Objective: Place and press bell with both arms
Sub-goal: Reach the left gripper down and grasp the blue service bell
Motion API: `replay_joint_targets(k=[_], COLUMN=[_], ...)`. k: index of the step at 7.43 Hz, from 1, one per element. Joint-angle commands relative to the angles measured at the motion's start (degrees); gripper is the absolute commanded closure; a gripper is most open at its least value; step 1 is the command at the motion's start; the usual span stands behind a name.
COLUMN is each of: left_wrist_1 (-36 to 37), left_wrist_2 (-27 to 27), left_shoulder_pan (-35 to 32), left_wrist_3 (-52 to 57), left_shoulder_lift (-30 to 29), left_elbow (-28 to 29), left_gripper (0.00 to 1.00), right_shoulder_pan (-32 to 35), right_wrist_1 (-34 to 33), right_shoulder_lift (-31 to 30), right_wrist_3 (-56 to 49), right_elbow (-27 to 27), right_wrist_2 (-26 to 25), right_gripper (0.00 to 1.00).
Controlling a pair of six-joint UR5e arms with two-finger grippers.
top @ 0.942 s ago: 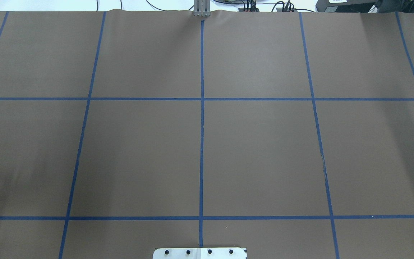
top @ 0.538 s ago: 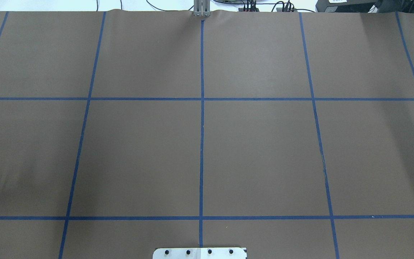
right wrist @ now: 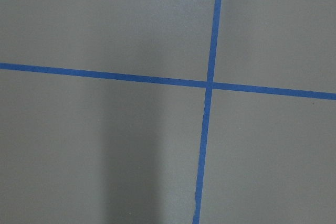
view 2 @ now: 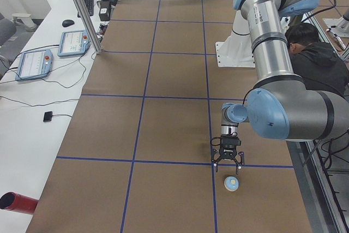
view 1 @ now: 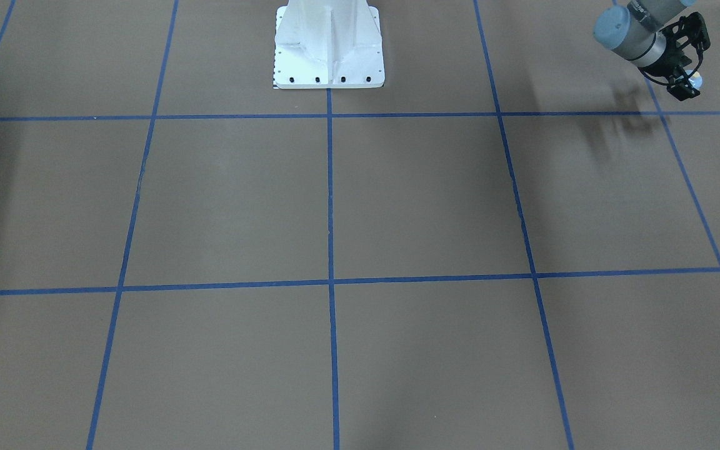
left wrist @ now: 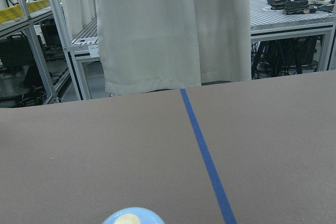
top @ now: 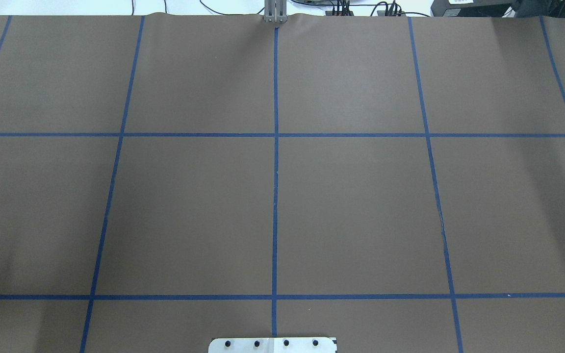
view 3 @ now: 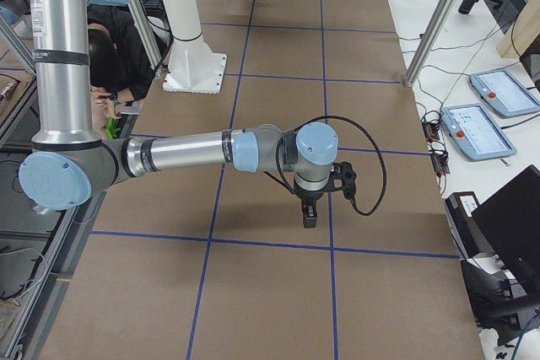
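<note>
The light-blue bell (view 2: pixel 232 183) with its cream button stands on the brown table near the end on my left. A sliver of the bell shows in the front-facing view (view 1: pixel 696 80), and its top shows at the bottom edge of the left wrist view (left wrist: pixel 131 217). My left gripper (view 2: pixel 228 163) hangs just above and beside it, jaws spread and empty; it also shows in the front-facing view (view 1: pixel 687 90). My right gripper (view 3: pixel 310 213) points down over the table near a blue tape crossing. It is empty, but it shows only in the exterior right view, so I cannot tell whether it is open or closed. The overhead view shows neither arm nor bell.
The white pedestal base (view 1: pixel 329 56) stands at the table's robot side. A seated person (view 2: pixel 316 58) is beside the table. Teach pendants (view 2: pixel 34 62) and a red cylinder (view 2: pixel 16 203) lie on the white side bench. A metal post (top: pixel 275 12) stands at the far edge.
Only faint shadows near the left and right edges of the overhead view have shifted. No arm or bell shows in it.
</note>
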Motion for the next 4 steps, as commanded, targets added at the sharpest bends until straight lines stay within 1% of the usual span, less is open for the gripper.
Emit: replay_joint_targets(k=[1, 4], left_wrist_1=[0.0, -0.4], left_wrist_2=[-0.7, -0.8], left_shoulder_pan=[1.7, 3.3], left_wrist_3=[-1.8, -3.5], left_shoulder_lift=[0.1, 0.1], left_elbow=[0.3, 2.5], left_gripper=[0.00, 0.00], right_shoulder_pan=[0.1, 0.1], right_wrist_1=[0.0, 0.0], right_shoulder_lift=[-0.1, -0.1], right_wrist_3=[0.0, -0.2], right_elbow=[0.0, 0.0], right_wrist_2=[-0.1, 0.0], right_gripper=[0.00, 0.00])
